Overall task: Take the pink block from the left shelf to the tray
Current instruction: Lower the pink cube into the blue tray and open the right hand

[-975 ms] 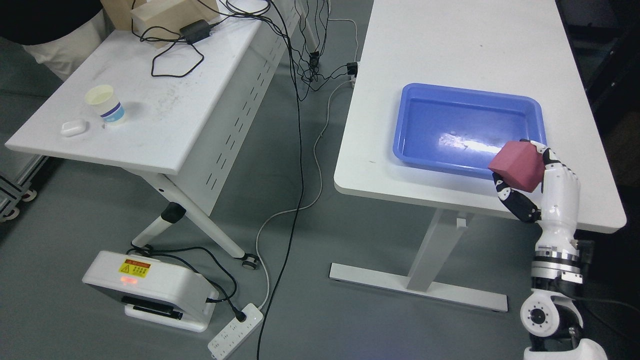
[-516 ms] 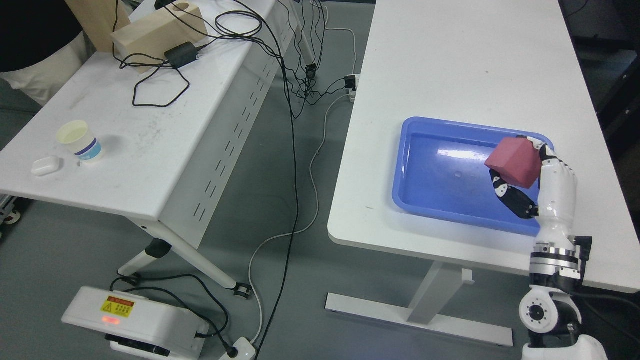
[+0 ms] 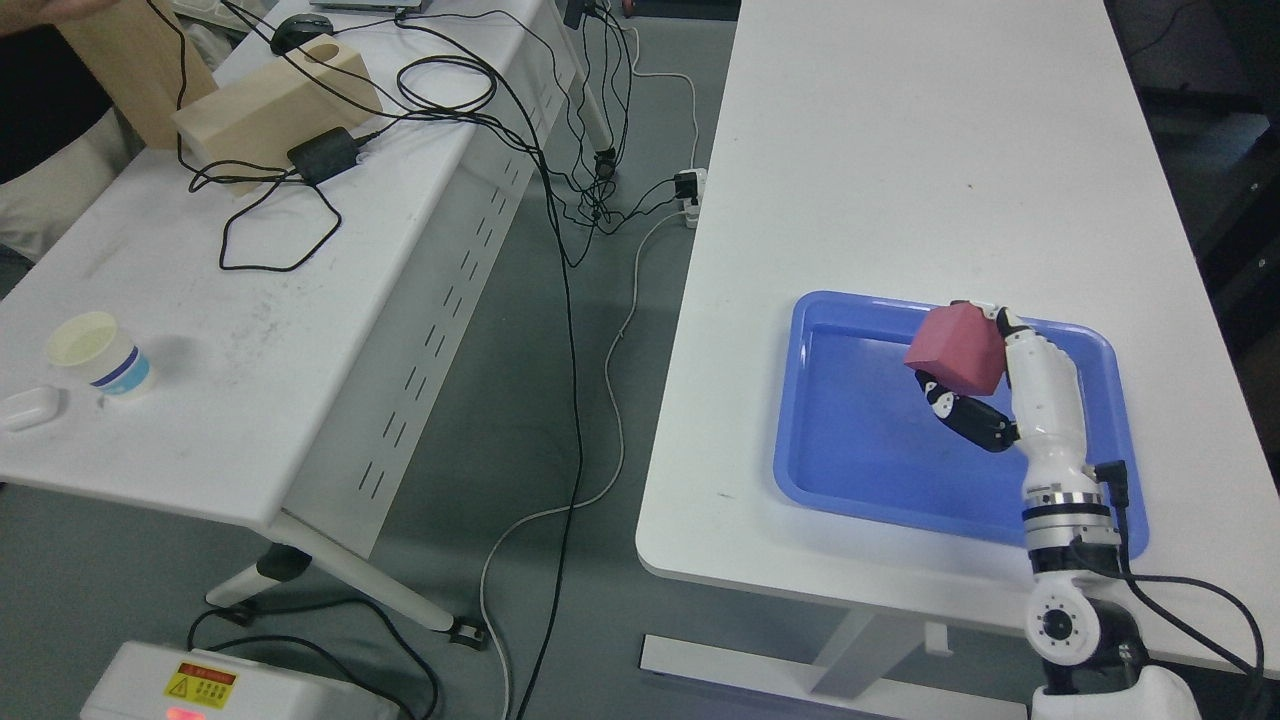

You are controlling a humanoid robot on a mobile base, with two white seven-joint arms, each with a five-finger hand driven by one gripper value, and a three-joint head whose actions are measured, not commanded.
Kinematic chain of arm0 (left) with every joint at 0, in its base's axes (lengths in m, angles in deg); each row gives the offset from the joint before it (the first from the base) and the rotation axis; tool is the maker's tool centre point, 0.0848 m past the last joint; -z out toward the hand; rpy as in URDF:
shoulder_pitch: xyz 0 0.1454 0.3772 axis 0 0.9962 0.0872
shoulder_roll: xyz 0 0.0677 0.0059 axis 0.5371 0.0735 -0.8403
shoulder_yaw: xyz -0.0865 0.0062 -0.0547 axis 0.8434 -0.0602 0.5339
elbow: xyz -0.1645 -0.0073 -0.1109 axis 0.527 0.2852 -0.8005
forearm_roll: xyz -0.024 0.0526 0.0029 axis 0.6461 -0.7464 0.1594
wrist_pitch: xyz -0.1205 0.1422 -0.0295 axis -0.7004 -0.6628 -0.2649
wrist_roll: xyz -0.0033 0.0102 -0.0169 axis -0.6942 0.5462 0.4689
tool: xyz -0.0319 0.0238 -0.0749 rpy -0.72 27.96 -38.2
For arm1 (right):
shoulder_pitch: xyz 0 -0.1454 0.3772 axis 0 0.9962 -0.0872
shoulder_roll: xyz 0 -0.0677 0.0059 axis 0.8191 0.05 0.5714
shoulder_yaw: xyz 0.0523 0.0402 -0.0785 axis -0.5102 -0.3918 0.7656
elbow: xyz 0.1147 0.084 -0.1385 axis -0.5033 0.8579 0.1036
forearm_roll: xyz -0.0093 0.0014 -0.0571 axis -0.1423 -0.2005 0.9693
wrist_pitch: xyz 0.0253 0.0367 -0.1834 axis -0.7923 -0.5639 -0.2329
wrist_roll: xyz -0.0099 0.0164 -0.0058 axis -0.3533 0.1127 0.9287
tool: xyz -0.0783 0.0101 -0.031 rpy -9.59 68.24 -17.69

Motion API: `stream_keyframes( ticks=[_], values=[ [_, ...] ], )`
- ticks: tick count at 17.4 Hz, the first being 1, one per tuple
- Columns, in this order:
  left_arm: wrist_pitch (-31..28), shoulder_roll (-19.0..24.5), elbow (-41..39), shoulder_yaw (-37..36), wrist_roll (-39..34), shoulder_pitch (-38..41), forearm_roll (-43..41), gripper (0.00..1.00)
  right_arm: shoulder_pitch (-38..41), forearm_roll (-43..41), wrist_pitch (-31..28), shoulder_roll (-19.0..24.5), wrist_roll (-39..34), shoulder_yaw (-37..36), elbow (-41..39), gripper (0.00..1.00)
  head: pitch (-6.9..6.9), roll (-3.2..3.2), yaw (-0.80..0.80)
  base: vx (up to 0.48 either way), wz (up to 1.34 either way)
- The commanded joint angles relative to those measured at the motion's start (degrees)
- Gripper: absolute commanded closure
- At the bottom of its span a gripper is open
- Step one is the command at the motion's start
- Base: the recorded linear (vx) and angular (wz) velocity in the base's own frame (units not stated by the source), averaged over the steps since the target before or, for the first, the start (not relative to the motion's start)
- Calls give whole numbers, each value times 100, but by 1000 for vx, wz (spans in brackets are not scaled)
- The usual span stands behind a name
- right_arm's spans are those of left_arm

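**Q:** What is the task status at this point?

**A:** The pick appears complete. The pink block (image 3: 955, 349) is held by the right hand (image 3: 985, 385), fingers curled around it: white fingers behind and above, the dark thumb beneath. The block is over the interior of the blue tray (image 3: 860, 480), toward the middle of its far side. It looks raised above the tray floor, though the height cannot be judged with certainty from this overhead view.

**Q:** What remains?

**A:** By judgement, two steps: lower the block to the tray floor, then spread the fingers and withdraw. Nothing else lies in the tray. The left arm is not in view.

**Q:** Where does the tray stand?

**A:** On the white bench (image 3: 900, 150) at the right, near its front edge. The right arm comes in from the lower right, crossing the tray's near right corner.

**Q:** Any legible labels or writing?

**A:**
- White device on the floor (image 3: 230, 690), lower left: a yellow warning sticker with a red band. Its print is too small to read.
- Paper cup (image 3: 97, 353) on the left bench (image 3: 250, 330): a blue band, with no readable text.
- Tray, block and hand: no visible brand or marking.
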Motion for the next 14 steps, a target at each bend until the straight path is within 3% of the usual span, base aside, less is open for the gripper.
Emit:
stream_keyframes(
  ticks=[1, 14],
  values=[
    [0, 100, 0, 0, -4, 53, -9, 0, 243, -14, 20, -114, -426, 313, 66, 88, 0, 0, 0, 52, -1],
    [0, 100, 0, 0, -4, 53, -9, 0, 190, -392, -94, -100, -373, 67, 48, 68, 0, 0, 0, 12, -1]
  ],
)
